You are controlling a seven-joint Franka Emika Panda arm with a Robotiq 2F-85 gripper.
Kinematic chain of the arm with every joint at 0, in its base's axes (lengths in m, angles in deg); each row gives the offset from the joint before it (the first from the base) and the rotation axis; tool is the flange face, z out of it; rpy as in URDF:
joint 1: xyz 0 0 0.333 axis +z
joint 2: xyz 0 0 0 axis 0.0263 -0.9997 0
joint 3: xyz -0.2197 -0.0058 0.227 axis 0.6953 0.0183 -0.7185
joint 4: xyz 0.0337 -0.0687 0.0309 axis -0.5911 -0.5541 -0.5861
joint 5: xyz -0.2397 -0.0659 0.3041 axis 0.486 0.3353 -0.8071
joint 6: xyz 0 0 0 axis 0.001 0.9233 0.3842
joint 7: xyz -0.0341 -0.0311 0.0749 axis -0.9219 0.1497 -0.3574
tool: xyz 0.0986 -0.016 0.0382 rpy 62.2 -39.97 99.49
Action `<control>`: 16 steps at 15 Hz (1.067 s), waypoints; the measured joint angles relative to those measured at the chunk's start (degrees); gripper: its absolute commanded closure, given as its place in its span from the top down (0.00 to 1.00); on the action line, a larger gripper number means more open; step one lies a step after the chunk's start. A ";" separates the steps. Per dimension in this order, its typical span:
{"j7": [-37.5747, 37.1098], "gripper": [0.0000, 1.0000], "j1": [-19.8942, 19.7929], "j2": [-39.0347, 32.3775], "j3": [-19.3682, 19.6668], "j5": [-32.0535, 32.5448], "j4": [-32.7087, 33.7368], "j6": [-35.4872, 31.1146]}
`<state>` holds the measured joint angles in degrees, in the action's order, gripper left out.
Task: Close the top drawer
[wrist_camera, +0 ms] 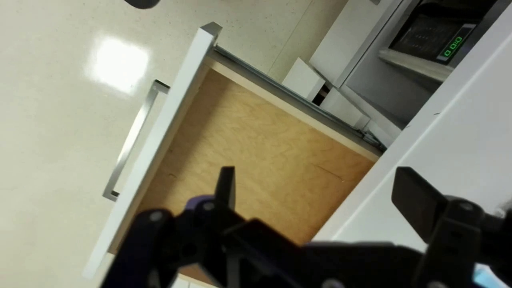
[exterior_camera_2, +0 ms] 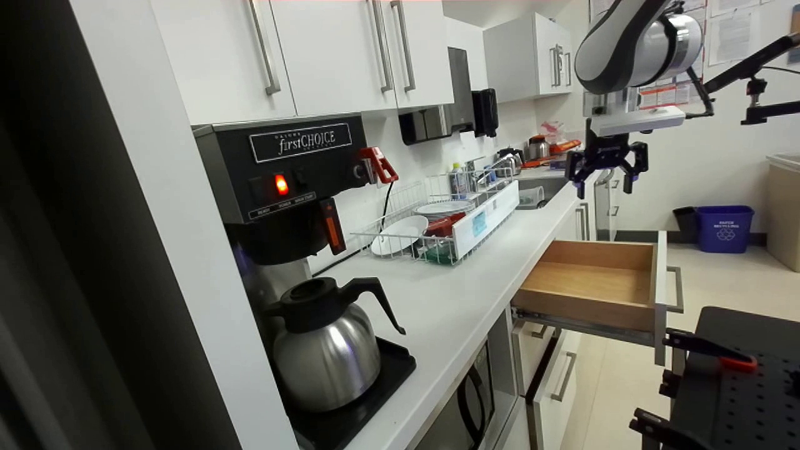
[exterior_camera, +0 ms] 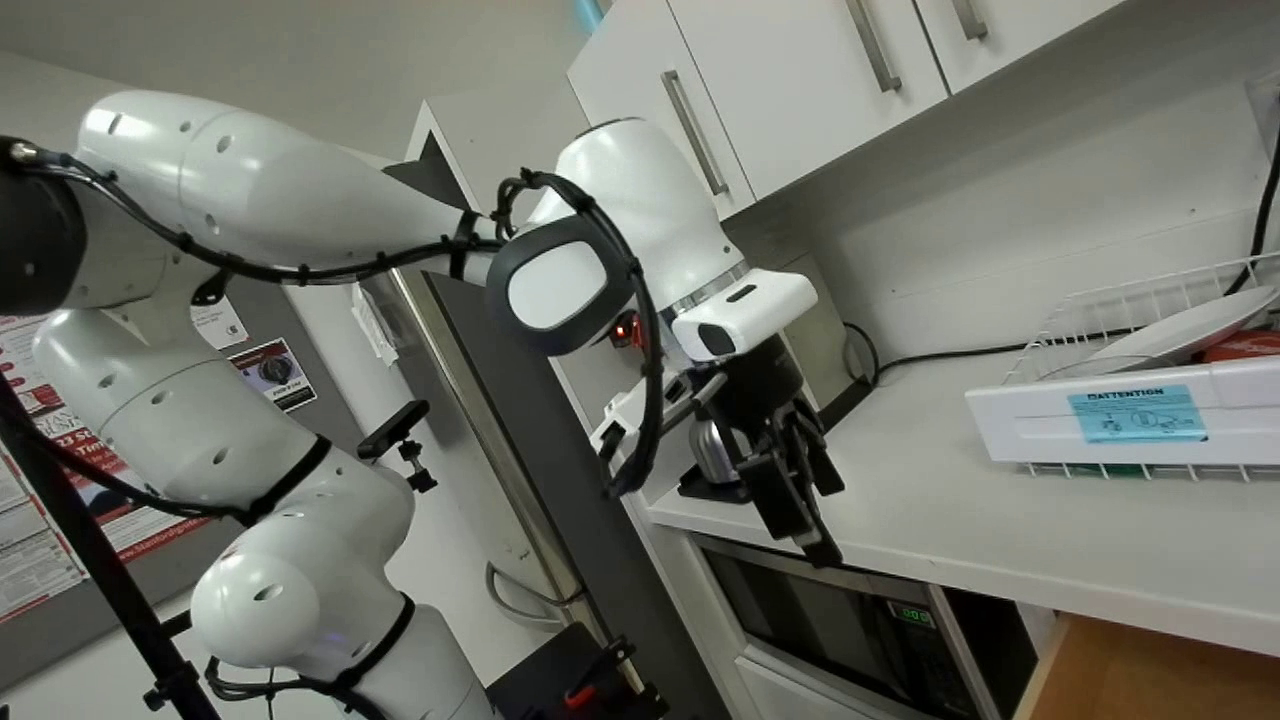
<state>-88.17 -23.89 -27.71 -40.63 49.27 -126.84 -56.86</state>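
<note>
The top drawer (exterior_camera_2: 594,306) is pulled out from under the counter, with wooden sides and bottom and a white front. Its metal handle (exterior_camera_2: 678,289) faces away from the counter. In the wrist view the open drawer (wrist_camera: 260,148) lies below my gripper, and its handle (wrist_camera: 132,140) is at the left. Only a corner of the drawer (exterior_camera: 1150,680) shows in an exterior view. My gripper (exterior_camera_2: 604,187) is open and holds nothing, above the counter edge and drawer, apart from both. In the wrist view the gripper (wrist_camera: 316,176) has its fingers spread wide. It also shows in an exterior view (exterior_camera: 825,520).
The white counter (exterior_camera_2: 431,300) bears a dish rack (exterior_camera_2: 484,219) with plates and a coffee maker with a steel pot (exterior_camera_2: 328,356). A microwave (exterior_camera: 850,630) sits under the counter. A black perforated platform (exterior_camera_2: 744,400) stands near the drawer front. White cabinets (exterior_camera: 800,80) hang above.
</note>
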 measured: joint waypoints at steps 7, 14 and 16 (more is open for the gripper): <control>11.09 0.19 -5.23 -13.11 13.85 -13.42 3.82 -3.82; 23.68 0.00 -5.95 -26.02 13.25 -39.70 4.58 -14.31; 25.07 0.00 -7.09 -28.85 13.26 -42.99 5.44 -14.67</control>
<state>-63.10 -30.99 -56.57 -27.36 6.29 -121.40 -71.53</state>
